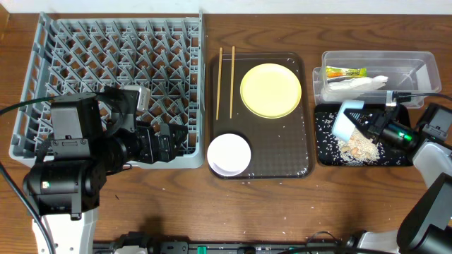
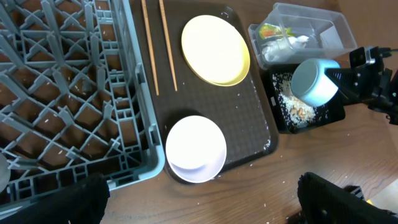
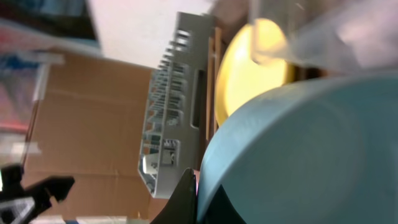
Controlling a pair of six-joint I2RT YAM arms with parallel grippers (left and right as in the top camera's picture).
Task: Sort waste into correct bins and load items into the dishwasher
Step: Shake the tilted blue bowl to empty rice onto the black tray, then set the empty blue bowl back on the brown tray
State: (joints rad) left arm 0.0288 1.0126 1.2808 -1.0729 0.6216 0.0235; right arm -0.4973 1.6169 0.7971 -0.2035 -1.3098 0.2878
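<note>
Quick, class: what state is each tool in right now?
Left tool: open, holding nothing.
Right tool: closed on the blue bowl.

Whole view's tipped sideways. The light blue bowl [image 3: 298, 155] hogs the lower right, super close and blurry, with a dark gripper finger [image 3: 181, 198] right up against its edge at the bottom. Part of the yellow plate [image 3: 249, 68] peeks out behind it, and the grey dish rack [image 3: 171, 106] is further left. There's a blurry clear tub [image 3: 323, 31] wall up top and brown cardboard [image 3: 87, 124] in the background.
</note>
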